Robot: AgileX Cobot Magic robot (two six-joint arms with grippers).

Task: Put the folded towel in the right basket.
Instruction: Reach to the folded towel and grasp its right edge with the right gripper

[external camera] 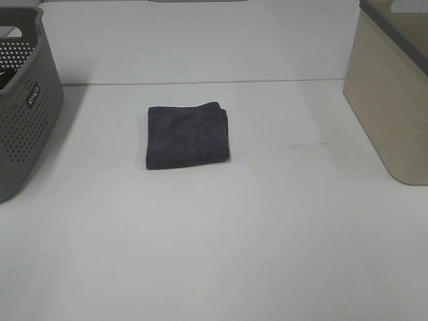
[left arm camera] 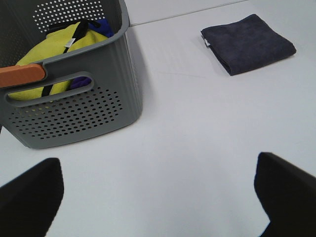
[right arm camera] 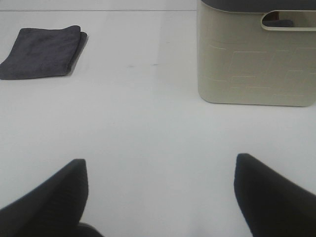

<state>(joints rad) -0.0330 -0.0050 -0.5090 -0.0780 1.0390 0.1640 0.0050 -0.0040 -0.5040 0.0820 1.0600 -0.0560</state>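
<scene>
A dark grey folded towel [external camera: 188, 135] lies flat on the white table, a little left of the middle. It also shows in the left wrist view [left arm camera: 248, 43] and in the right wrist view [right arm camera: 43, 52]. The right basket [external camera: 394, 90] is beige with a dark rim and stands at the right edge; the right wrist view shows its side and handle slot [right arm camera: 256, 59]. Neither arm shows in the high view. My left gripper [left arm camera: 160, 195] is open and empty, well short of the towel. My right gripper [right arm camera: 160, 197] is open and empty, away from towel and basket.
A grey perforated basket [external camera: 23, 100] stands at the left edge; in the left wrist view it [left arm camera: 74, 106] holds a yellow cloth [left arm camera: 59, 49], something blue, and an orange handle piece [left arm camera: 22, 75]. The white table [external camera: 221, 234] ends at a back wall seam.
</scene>
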